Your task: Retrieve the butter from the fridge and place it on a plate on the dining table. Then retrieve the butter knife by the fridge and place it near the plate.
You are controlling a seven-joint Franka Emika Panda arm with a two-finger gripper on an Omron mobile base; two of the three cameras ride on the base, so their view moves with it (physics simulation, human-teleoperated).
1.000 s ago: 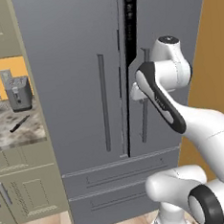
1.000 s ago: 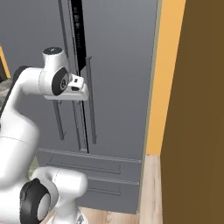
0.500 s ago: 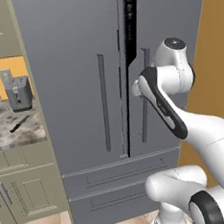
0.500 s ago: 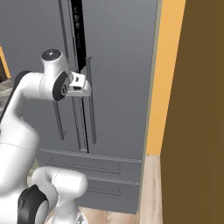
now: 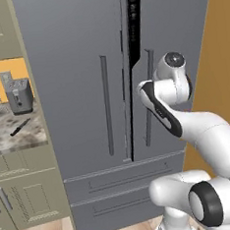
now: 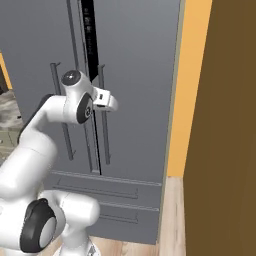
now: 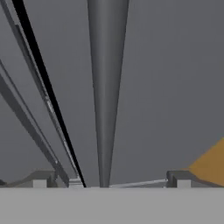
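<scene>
The grey fridge [image 5: 73, 66] fills the scene, its right door shut, with a black trim strip along the middle seam. My gripper [image 6: 111, 102] is up against the right door's long vertical handle [image 6: 105, 135]. In the hand view the gripper [image 7: 111, 181] is open, and the handle [image 7: 107, 87] runs straight between its two tips without either touching it. The dark butter knife [image 5: 20, 126] lies on the speckled counter left of the fridge. The butter is hidden, and the plate and dining table are out of view.
A toaster [image 5: 20, 95] stands on the wall counter [image 5: 20, 140] behind the knife, with olive-beige cabinets [image 5: 26, 203] below. The left door's handle [image 5: 106, 103] is close beside the seam. A brown wall panel [image 6: 225, 125] closes in the right side.
The hand has moved a little lower along the right door's handle. The fingers stay wide apart.
</scene>
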